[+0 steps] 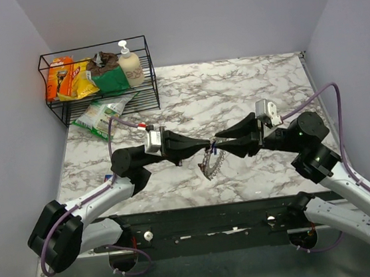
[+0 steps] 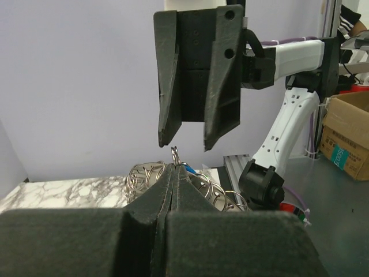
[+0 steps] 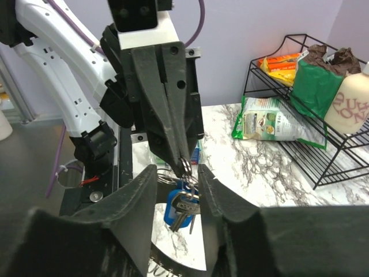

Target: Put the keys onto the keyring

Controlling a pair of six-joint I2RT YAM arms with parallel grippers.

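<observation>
The keyring (image 1: 209, 166), a large silvery ring with a toothed rim of small split rings, hangs tilted over the marble table between both grippers. My left gripper (image 1: 209, 142) is shut and pinches one small split ring (image 3: 184, 166) at its top. In the left wrist view the closed fingertips (image 2: 167, 173) hold that ring, with more rings (image 2: 144, 176) behind. Keys (image 3: 183, 209) with silvery blades and a blue head dangle under it. My right gripper (image 3: 177, 173) is open and its fingers straddle the keys without touching them. It also shows in the top view (image 1: 218, 137).
A black wire basket (image 1: 93, 53) at the back left holds snack packs and a soap bottle (image 1: 130, 64). A green snack bag (image 1: 102, 113) lies on the marble table in front of it. Walls close both sides.
</observation>
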